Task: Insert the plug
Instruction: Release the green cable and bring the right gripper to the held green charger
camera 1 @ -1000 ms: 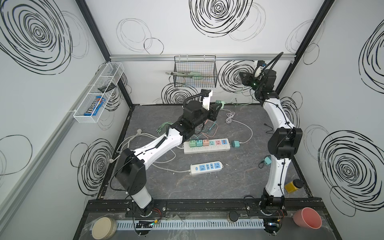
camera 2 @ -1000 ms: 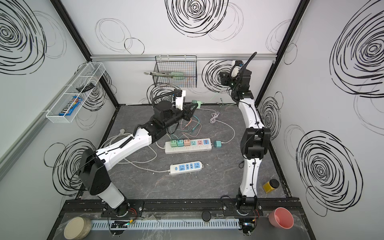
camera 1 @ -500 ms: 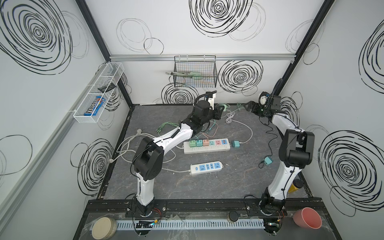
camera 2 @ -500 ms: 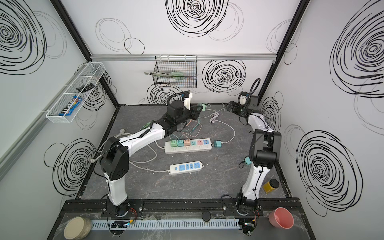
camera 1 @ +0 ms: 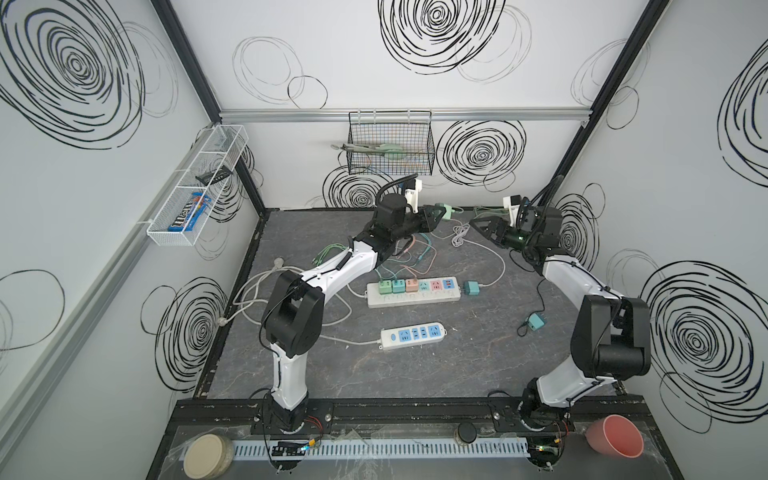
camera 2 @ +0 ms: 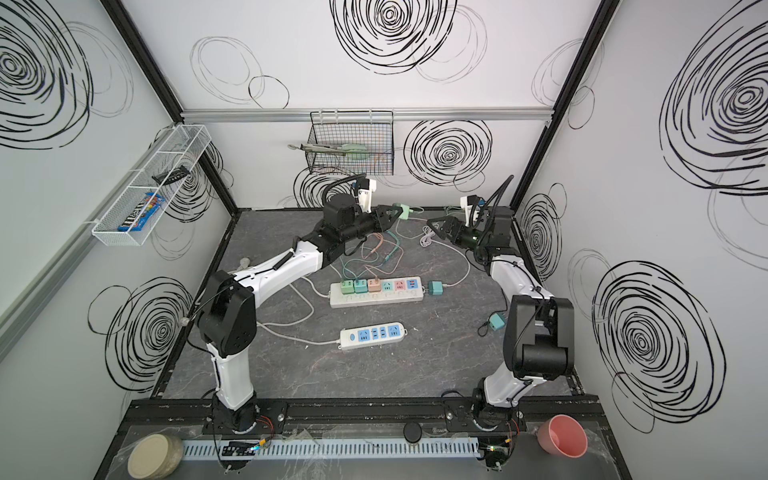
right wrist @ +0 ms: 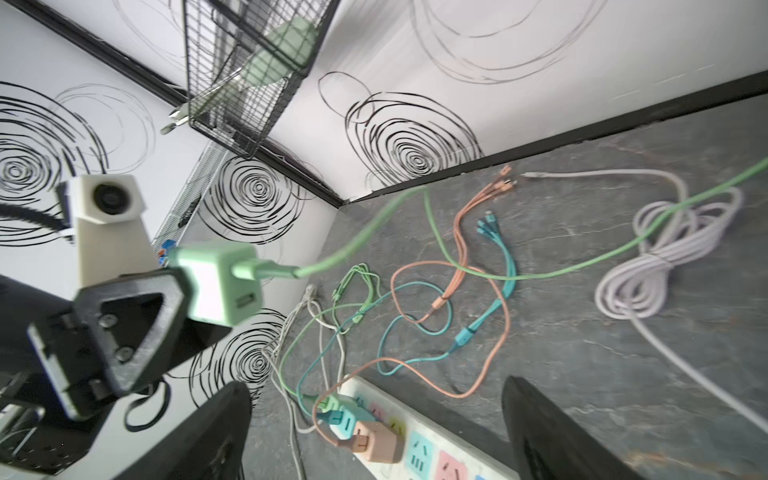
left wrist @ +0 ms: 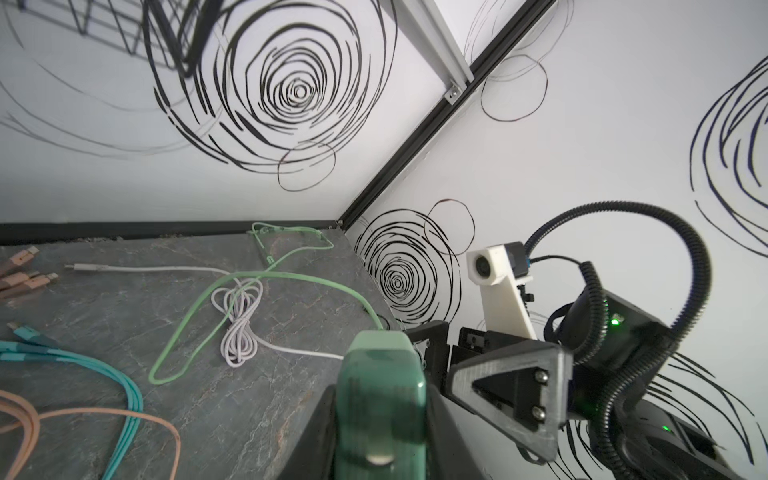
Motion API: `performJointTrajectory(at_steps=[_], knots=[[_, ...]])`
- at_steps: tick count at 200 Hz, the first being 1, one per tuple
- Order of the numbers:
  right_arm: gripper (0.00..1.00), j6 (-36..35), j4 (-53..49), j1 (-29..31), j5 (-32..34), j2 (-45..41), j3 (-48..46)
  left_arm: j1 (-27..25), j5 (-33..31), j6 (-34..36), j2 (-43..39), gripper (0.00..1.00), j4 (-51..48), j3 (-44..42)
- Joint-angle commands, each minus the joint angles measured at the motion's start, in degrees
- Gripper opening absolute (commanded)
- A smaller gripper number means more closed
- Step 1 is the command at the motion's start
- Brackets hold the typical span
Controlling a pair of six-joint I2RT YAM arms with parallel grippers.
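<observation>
At 12 o'clock on the counter [camera 1: 374,374], close to the back wall, your left end effector [camera 1: 436,214] is clenched on the green plug [camera 1: 445,211] and holds it clear of the surface. Your left wrist camera shows the plug pinched between the two dark jaws. From the right wrist camera you can see the plug's green cable [right wrist: 361,249] leaving its free side and sagging down to the counter.

Your right end effector [camera 1: 478,226] sits at about 1 o'clock, on the 3 o'clock side of the plug. It points toward the plug. Its jaws are spread wide with nothing between them, so it is released. In both top views a small gap separates it from the plug.

Near the middle of the counter lies the long power strip [camera 1: 413,293]. Green, teal and peach chargers fill the three sockets at its 9 o'clock end, and the other sockets are bare. A teal charger [camera 1: 471,288] lies just beside its 3 o'clock end. Toward 6 o'clock from it lies a short power strip [camera 1: 413,334] with blue sockets, all bare. A coiled white cable [camera 1: 459,237] rests on the counter below the two end effectors.
</observation>
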Motion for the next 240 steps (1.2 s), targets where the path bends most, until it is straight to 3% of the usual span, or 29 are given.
performJointTrajectory(at_steps=[1, 33, 74, 97, 195, 240], knots=[[1.0, 2.35, 5.11, 0.98, -0.75, -4.94, -1.75, 0.07, 3.44, -1.07, -2.88, 0.0, 4.48, -1.18], [0.96, 9.78, 12.21, 2.13, -6.03, -6.84, -4.25, 1.17, 8.54, -4.84, -2.08, 0.0, 7.55, -1.31], [0.91, 11.72, 11.34, 4.15, -9.57, -4.78, -2.36, 1.4, 11.68, -7.77, -2.0, 0.0, 10.53, -2.09], [0.86, 16.43, 14.16, 4.57, -13.23, -2.18, -0.71, 1.48, 13.14, -9.99, -2.08, 0.0, 12.42, -2.79], [0.74, 23.6, 21.93, 6.18, -16.41, 1.33, 2.21, 1.81, 16.9, -15.27, -3.57, 0.0, 13.01, -3.68], [0.61, 26.18, 24.25, 7.16, -17.1, 1.74, 2.7, 2.01, 18.78, -19.58, -3.24, 0.0, 18.88, -5.0]])
